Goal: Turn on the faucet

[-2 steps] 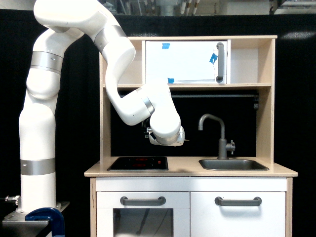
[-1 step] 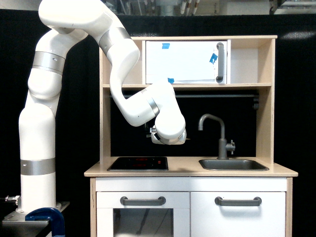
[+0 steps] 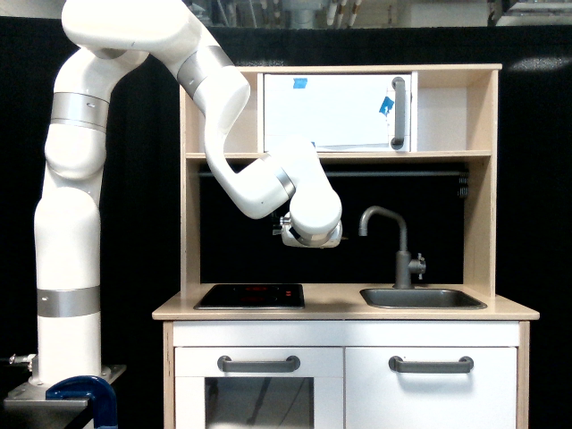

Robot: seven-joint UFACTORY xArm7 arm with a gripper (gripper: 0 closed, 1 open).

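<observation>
Hanging from the white arm's last joint, the tool (image 3: 310,239) sits in mid-air above the bench (image 3: 344,312), over the gap between the hob and the sink; its fingers are hidden behind the wrist housing, so I cannot tell whether they are parted or closed. Nothing is visibly held.

Off to the exterior view's right of the tool, and apart from it, stands the faucet (image 3: 399,241), upright at the back rim of the sink (image 3: 423,298), its hooked spout turned toward the tool and its small lever knob on the far side.

I cannot see into the sink basin from this angle. A black hob (image 3: 250,296) lies flush in the bench at the exterior view's left. Above, a white cupboard door (image 3: 337,111) carries blue tape scraps. Black cloth backs the toy kitchen.
</observation>
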